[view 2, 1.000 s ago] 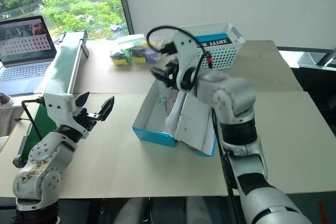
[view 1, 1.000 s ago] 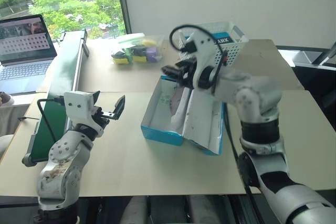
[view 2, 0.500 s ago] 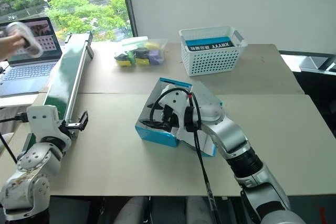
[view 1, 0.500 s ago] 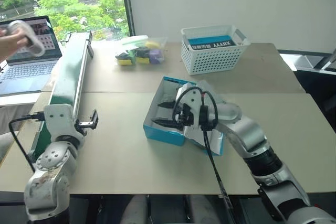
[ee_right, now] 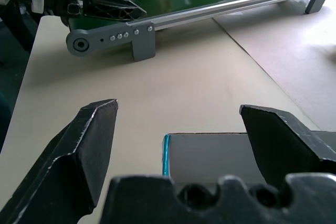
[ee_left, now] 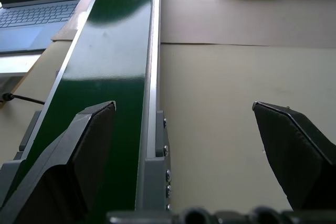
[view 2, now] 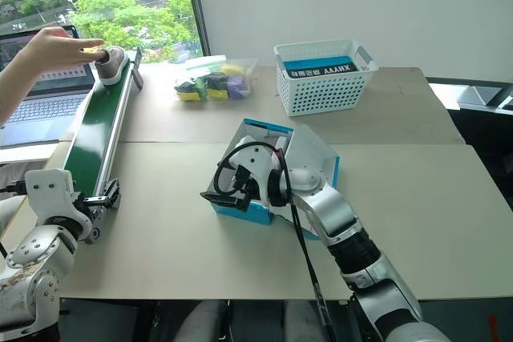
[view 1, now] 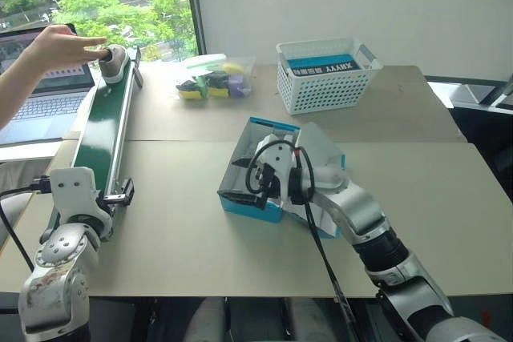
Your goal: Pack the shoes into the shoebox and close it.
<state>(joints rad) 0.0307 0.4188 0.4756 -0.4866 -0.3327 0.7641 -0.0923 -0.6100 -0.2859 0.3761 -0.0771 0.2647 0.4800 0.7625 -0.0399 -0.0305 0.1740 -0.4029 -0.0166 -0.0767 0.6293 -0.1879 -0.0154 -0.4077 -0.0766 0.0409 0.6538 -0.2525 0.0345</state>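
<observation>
A person's hand (view 1: 60, 44) sets a grey sneaker (view 1: 113, 62) on the far end of the green conveyor (view 1: 100, 130), whose near end lies just ahead of the left fingers (ee_left: 68, 169), spread empty, while the right fingers (ee_right: 84, 148), also apart, hover at the open teal shoebox (view 1: 244, 204) on the table (view 1: 176, 230).

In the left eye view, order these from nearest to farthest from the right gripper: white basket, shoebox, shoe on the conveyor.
1. shoebox, directly at the right gripper.
2. white basket, behind the box.
3. shoe, far left, at the conveyor's far end.
</observation>
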